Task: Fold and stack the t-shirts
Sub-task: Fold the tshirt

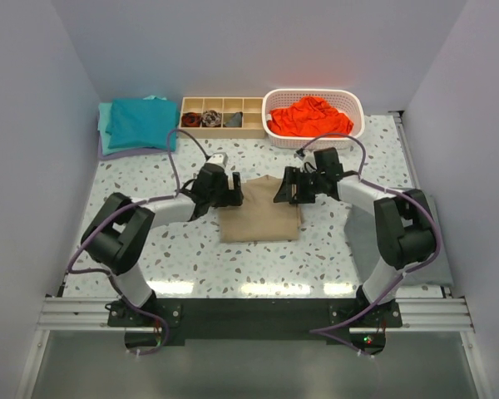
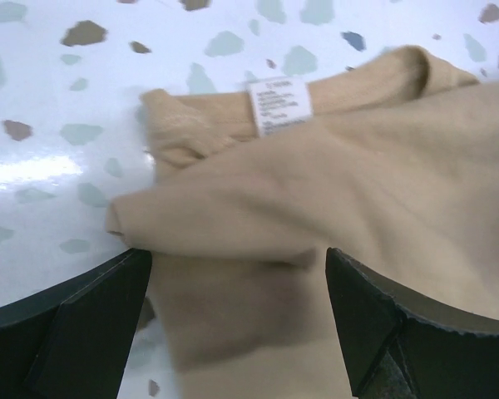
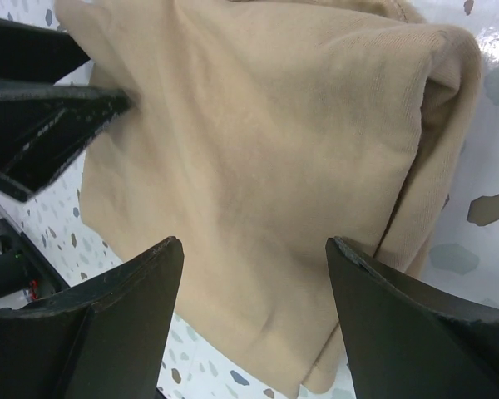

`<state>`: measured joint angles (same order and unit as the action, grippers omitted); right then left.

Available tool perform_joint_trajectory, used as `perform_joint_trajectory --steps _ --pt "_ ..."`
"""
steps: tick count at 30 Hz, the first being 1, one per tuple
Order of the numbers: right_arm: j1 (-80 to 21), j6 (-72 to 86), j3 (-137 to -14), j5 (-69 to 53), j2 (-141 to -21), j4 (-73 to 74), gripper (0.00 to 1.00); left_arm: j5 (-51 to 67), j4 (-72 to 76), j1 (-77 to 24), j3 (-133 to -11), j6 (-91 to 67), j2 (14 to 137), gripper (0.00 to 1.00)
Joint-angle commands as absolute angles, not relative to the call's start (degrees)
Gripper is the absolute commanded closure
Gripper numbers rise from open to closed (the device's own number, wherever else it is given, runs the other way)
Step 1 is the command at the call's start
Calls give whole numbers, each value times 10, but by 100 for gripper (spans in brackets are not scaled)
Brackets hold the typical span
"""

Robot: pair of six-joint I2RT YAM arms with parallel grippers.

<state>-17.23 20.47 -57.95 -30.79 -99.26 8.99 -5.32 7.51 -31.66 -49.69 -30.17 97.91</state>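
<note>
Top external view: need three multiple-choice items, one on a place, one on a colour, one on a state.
1. Where is the orange-red t-shirt? A) in the white basket B) on the teal stack C) in the wooden tray
2. What colour is the folded t-shirt in the centre? A) teal B) tan C) grey
3. How do the left tool and right tool stand? A) both open B) both shut C) only the left shut
Key: 1 A, it lies heaped inside the basket. 2 B, tan cloth in every view. 3 A, each wrist view shows jaws spread wide over the cloth.
</note>
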Motion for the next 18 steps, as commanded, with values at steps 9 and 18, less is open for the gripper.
perform_joint_trajectory --steps 9,18 --pt "-172 197 -592 -272 -1016 95 27 -82 87 -235 -526 -258 1057 9" --pt "-171 176 -609 -258 -954 115 27 -206 -62 -236 -608 -236 1082 9"
